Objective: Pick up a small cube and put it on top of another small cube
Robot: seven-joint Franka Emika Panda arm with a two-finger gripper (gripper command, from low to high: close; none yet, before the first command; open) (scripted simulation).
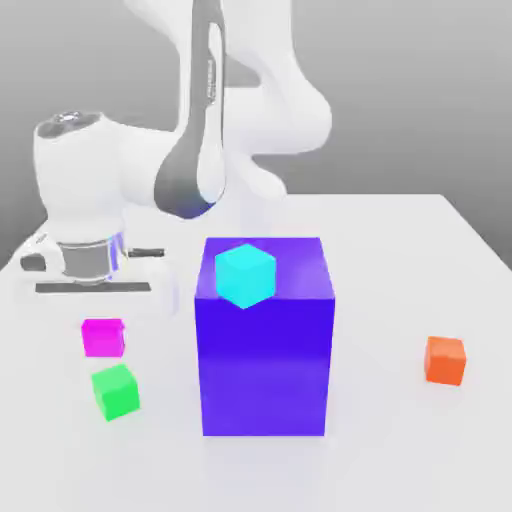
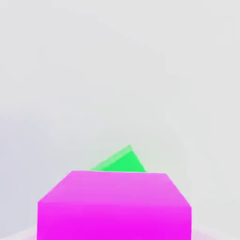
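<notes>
Going by the exterior view, the green cube (image 1: 115,390) sits nearest the camera on the white bench (image 1: 400,450). The magenta cube (image 1: 103,337) is held in the air, showing just above it in the picture. The big blue-violet block (image 1: 265,340) stands at three o'clock from both, with a cyan cube (image 1: 245,274) on its top. An orange cube (image 1: 445,360) lies well apart, further out at three o'clock.

The hand (image 1: 92,290) hangs above the magenta cube, pointing down. Its fingers are closed on the magenta cube. The magenta cube looks to be lifted off the bench.

In the hand view the magenta cube (image 2: 115,206) looms large and close, with a corner of the green cube (image 2: 123,161) peeking out behind it.

I judge this to be the carry to the green cube, with the pick done. The next move calls for keeping hold of the magenta cube, bringing it over the green cube and lowering it. That is only a short carry toward six o'clock onto the green cube, which is close enough to be nudged on the way down.
</notes>
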